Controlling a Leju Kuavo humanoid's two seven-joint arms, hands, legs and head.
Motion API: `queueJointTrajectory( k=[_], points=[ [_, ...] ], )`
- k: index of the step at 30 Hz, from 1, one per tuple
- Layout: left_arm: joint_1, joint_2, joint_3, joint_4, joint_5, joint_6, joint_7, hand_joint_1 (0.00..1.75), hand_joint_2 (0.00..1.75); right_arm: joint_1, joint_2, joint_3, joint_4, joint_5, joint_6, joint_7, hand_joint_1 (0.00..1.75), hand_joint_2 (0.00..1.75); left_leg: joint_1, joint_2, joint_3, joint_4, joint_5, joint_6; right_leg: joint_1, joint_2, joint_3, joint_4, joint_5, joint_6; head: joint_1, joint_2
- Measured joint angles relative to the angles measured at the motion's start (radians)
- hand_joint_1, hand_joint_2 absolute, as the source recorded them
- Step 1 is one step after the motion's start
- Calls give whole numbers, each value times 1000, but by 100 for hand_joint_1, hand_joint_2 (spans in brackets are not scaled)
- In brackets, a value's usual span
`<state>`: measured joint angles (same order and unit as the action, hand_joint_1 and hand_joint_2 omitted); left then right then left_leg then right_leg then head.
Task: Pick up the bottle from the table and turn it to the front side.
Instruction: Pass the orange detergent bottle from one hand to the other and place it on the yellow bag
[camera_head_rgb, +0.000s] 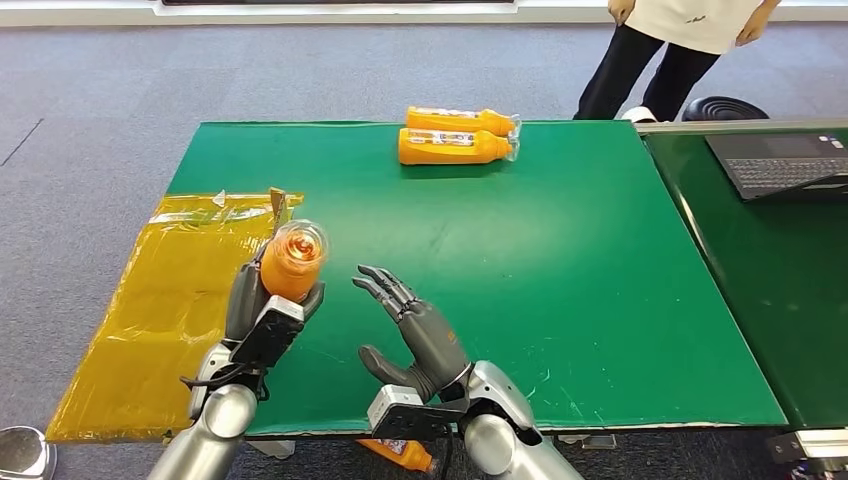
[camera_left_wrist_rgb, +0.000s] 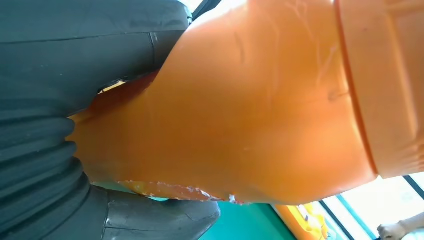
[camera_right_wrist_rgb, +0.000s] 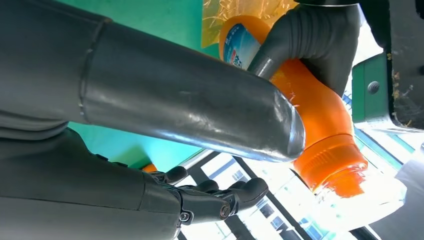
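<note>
Head view: my left hand (camera_head_rgb: 262, 315) grips the orange plastic juice bottle (camera_head_rgb: 292, 262) around its body, lifted above the near left part of the green table (camera_head_rgb: 560, 280). The bottle's long axis stands nearly upright, cap toward the camera. My right hand (camera_head_rgb: 420, 335) is empty, fingers spread, just beside the bottle on its right. The right wrist view shows a blue label (camera_right_wrist_rgb: 239, 45) partly under the fingers, so I judge the turn is not finished.
</note>
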<state>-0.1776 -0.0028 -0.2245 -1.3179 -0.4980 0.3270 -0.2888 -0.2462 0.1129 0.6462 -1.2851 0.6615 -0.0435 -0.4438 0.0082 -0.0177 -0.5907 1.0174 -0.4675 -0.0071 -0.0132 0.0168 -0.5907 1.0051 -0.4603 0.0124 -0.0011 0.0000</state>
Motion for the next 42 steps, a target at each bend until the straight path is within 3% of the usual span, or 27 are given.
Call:
queueJointTrajectory(
  k=[5, 11, 15, 19, 24, 31, 36, 42],
  points=[
    [8, 3, 6, -8, -56, 42, 9, 175, 175, -4, 0, 7, 6, -1, 1, 0, 0, 0, 0, 0, 0, 0, 0, 0, 0, 0, 0, 0, 0, 0, 0, 0],
    [30, 15, 22, -35, -449, 276, 87, 175, 175, -26, 0, 18, 15, -7, 2, 2, 0, 0, 0, 0, 0, 0, 0, 0, 0, 0, 0, 0, 0, 0, 0, 0],
    [59, 19, 54, -44, -648, 355, 128, 175, 175, -36, 0, 21, 16, -39, -10, -10, 0, 0, 0, 0, 0, 0, 0, 0, 0, 0, 0, 0, 0, 0, 0, 0],
    [101, 6, 119, -77, -857, 366, 129, 175, 175, -36, -4, 17, -10, -152, 8, -86, 0, 175, 0, 0, 0, 0, 0, 0, 0, 0, 0, 0, 0, 0, 0, 0],
    [138, -14, 199, -106, -990, 368, 138, 175, 175, -12, -16, -16, -132, -424, 84, -244, 0, 175, 0, 0, 0, 0, 0, 0, 0, 0, -1, 0, 0, 0, 0, 0],
    [153, -26, 237, -117, -1006, 368, 146, 175, 175, 10, -29, -45, -239, -482, 96, -255, 0, 175, 0, 1, 1, 0, 0, 0, 0, 0, -1, 0, 0, 0, 0, 0],
    [163, -26, 254, -111, -1035, 368, 201, 175, 175, 62, -41, -132, -340, -537, -6, -255, 0, 175, 0, 0, 1, 0, 0, 0, 0, 0, 0, 0, 0, 0, 0, 0],
    [169, -21, 282, -77, -1038, 368, 226, 175, 175, 139, -56, -251, -454, -502, -122, -255, 0, 175, 0, 0, 0, 0, -1, 0, 0, 0, 0, -1, -1, 0, 0, 0]
  ],
)
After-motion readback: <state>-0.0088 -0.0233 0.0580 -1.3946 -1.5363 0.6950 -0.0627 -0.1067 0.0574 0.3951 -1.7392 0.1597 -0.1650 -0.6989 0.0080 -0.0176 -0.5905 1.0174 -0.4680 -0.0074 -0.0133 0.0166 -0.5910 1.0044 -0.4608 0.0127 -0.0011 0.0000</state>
